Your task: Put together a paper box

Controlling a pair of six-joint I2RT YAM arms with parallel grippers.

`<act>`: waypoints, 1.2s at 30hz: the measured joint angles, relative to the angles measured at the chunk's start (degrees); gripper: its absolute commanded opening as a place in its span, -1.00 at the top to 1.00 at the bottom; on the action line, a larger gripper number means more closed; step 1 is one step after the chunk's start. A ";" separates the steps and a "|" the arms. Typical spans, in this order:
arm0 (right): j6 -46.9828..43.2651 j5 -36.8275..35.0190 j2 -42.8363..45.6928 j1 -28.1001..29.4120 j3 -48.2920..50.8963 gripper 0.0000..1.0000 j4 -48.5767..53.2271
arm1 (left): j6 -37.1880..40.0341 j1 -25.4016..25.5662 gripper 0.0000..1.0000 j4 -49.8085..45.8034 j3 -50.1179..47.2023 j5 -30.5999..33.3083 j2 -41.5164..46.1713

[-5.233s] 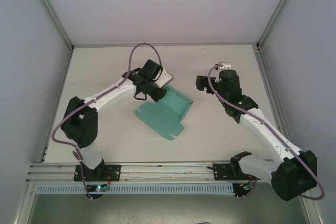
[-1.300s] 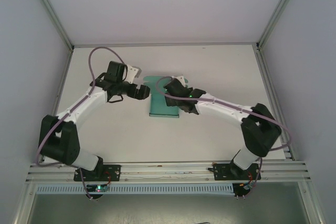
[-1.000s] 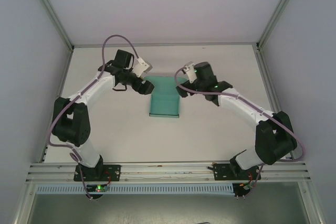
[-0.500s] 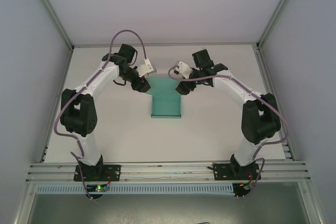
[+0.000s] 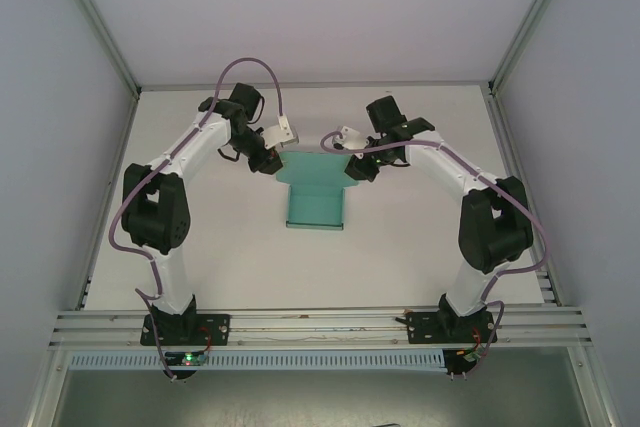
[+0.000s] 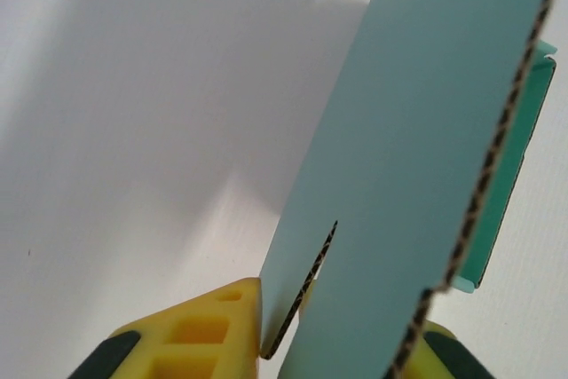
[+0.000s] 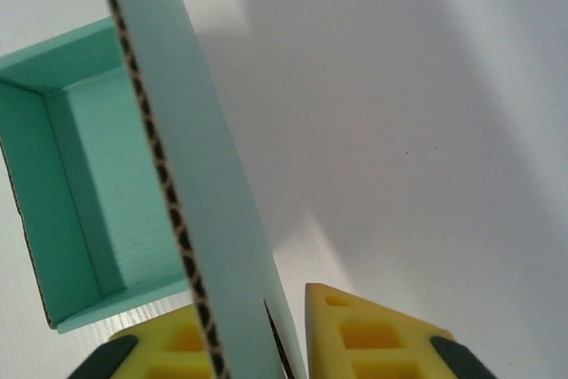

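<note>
Left tool [image 6: 342, 339]: yellow fingers [image 6: 209, 321] at the bottom edge, closed against both sides of a card panel.
Paper box [image 6: 417, 113]: teal, upright panel rising from between the fingers, corrugated cut edge showing, a short slit just above them; further walls beyond, right.
Tabletop [image 6: 133, 130]: white, shadowed.

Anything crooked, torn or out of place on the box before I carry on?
Nothing stands out. The paper box lies square on the table, with no tear or crease where visible. The left gripper and right gripper each pinch one end of the wide raised panel at the back.
</note>
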State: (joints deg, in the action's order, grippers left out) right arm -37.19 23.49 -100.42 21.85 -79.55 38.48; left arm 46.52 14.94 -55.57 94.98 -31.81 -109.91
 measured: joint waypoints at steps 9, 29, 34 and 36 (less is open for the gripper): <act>2.08 -0.44 -0.55 0.04 -0.52 0.93 -0.59 | -0.90 0.55 1.00 0.15 -0.09 0.50 0.00; 57.57 -30.36 2.56 8.44 4.20 1.00 -24.39 | -50.56 3.89 1.00 21.59 1.49 19.41 1.64; 68.50 -33.38 -0.46 8.81 4.50 1.00 -30.62 | -65.61 4.94 1.00 27.58 -4.13 21.00 2.19; 71.34 -34.16 -2.05 9.20 4.50 1.00 -31.71 | -70.88 5.22 1.00 29.57 -6.43 21.20 2.19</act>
State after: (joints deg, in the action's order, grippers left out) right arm 34.15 -10.68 -102.48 31.05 -75.05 6.76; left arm -24.36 20.16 -26.00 88.55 -10.61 -107.72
